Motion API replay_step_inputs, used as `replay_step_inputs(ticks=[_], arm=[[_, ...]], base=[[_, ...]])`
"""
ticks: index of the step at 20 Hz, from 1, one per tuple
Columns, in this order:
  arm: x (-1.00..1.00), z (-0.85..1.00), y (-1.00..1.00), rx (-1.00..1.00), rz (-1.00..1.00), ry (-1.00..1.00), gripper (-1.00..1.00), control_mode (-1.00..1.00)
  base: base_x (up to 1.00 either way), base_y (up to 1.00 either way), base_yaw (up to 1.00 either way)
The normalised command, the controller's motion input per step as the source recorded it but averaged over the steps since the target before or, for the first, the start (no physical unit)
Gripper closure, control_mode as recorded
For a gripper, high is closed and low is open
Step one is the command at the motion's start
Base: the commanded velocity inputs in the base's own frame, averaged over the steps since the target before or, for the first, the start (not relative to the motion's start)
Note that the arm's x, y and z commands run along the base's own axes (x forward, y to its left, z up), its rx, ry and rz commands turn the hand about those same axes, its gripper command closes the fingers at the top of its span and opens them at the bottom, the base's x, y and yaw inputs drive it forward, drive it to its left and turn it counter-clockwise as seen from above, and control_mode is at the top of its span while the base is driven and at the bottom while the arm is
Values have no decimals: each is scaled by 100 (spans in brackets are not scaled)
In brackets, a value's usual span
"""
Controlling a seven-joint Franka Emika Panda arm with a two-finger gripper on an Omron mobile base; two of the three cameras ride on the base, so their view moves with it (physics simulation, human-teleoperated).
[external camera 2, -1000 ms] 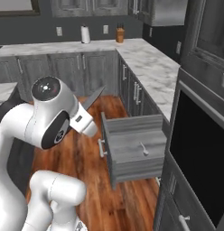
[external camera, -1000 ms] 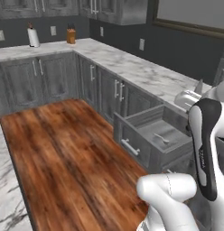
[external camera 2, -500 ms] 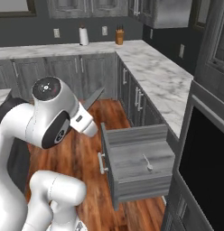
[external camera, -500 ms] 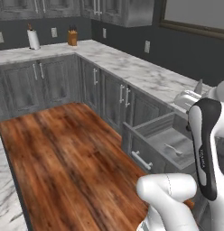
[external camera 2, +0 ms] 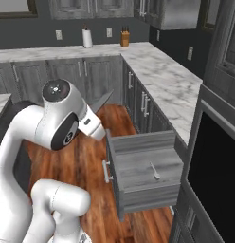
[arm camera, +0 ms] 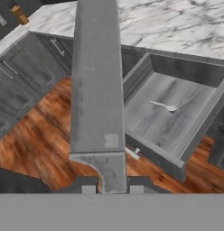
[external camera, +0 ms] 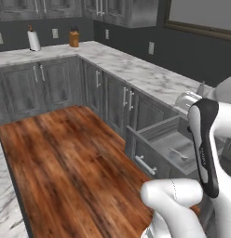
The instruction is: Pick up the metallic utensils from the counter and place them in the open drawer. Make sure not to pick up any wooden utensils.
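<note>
Knife in hand, drawer ahead and below

Open drawer (arm camera: 177,113) sits forward and to the right of the gripper (arm camera: 112,189) in the hand view, small silvery spoon (arm camera: 162,106) already on its floor; gripper clamps the knife (arm camera: 95,85), blade running straight out from the fingers, tip over the floor left of the drawer; arm held high beside the drawer front.

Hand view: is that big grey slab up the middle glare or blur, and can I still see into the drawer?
Hand view: no glare; the slab is the knife blade, close to the lens, soft-edged, between the fingers. The open drawer reads clearly to its right, with a silvery piece inside. Right base view: evenly lit, drawer unobstructed.
</note>
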Motion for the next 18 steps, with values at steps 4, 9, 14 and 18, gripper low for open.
replay_step_inputs(ticks=[4, 9, 14, 18], arm=[[75, -35, -7, -1, 5, 24, 100, -100], [62, -31, -36, -9, 18, 25, 100, -100], [63, -25, -54, -9, 28, 20, 100, -100], [36, -39, -33, -21, 30, 8, 100, -100]], base=[[0, 0, 0], [0, 0, 0], [0, 0, 0], [0, 0, 0]])
